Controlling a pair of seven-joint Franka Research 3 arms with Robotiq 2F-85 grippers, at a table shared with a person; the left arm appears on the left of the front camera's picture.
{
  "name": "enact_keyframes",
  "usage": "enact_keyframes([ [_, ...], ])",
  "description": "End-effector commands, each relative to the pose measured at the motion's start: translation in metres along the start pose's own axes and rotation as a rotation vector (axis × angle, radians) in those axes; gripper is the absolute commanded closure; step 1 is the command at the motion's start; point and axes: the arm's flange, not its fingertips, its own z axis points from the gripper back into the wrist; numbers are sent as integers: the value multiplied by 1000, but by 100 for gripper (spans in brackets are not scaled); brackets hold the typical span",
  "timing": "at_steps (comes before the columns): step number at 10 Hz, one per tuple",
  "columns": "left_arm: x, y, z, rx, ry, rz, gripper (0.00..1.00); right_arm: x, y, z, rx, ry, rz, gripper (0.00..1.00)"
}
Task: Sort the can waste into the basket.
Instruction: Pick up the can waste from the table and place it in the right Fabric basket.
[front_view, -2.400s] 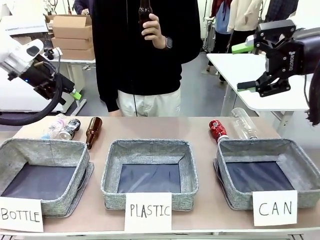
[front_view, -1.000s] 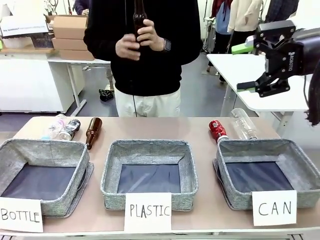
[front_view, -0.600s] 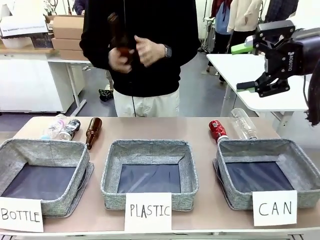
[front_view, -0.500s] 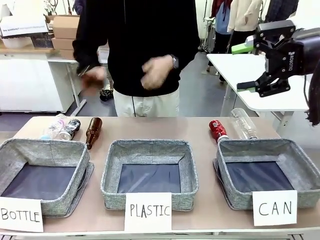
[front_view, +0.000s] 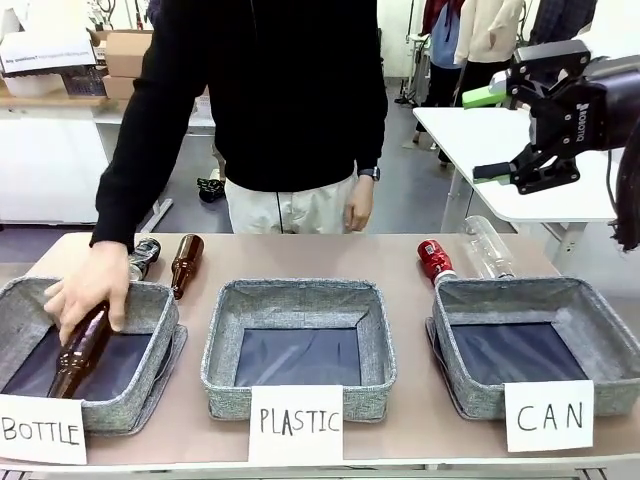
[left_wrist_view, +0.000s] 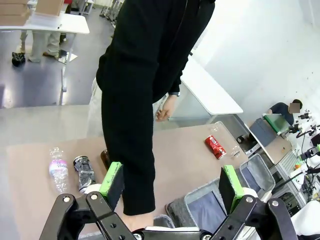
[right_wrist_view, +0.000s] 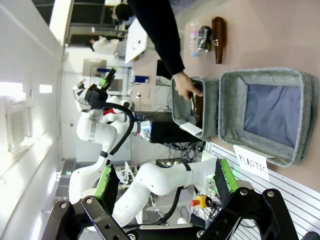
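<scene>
The red can (front_view: 435, 260) lies on the table just behind the far left corner of the grey basket (front_view: 510, 288) carded "CAN"; it also appears as the red can (left_wrist_view: 216, 147) in the left wrist view. The black can (front_view: 144, 255) lies at the far left, partly behind the person's arm, and is plain as the black can (left_wrist_view: 84, 167) and black can (right_wrist_view: 204, 38). My right gripper (front_view: 487, 133) hangs open high above the table's right end, nothing between its green pads. My left gripper (left_wrist_view: 171, 182) is open and holds nothing. The right gripper (right_wrist_view: 165, 179) looks down on the table from far off.
The person's hand (front_view: 90, 290) lowers a brown bottle (front_view: 80, 350) into the "BOTTLE" basket (front_view: 160, 300). Another brown bottle (front_view: 185, 262) lies beside the black can. A clear plastic bottle (front_view: 487, 248) lies by the red can. The "PLASTIC" basket (front_view: 300, 290) stands in the middle.
The person brought the brown bottle from chest height down into the "BOTTLE" basket. My left arm has left the front view. The right arm has not moved.
</scene>
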Motion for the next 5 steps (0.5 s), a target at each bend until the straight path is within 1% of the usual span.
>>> enact_keyframes([
  [1, 3, -2, 1, -2, 12, 14, 0, 2, 1, -3, 28, -4, 17, 0],
  [5, 3, -2, 1, -2, 12, 14, 0, 2, 1, -3, 28, -4, 17, 0],
])
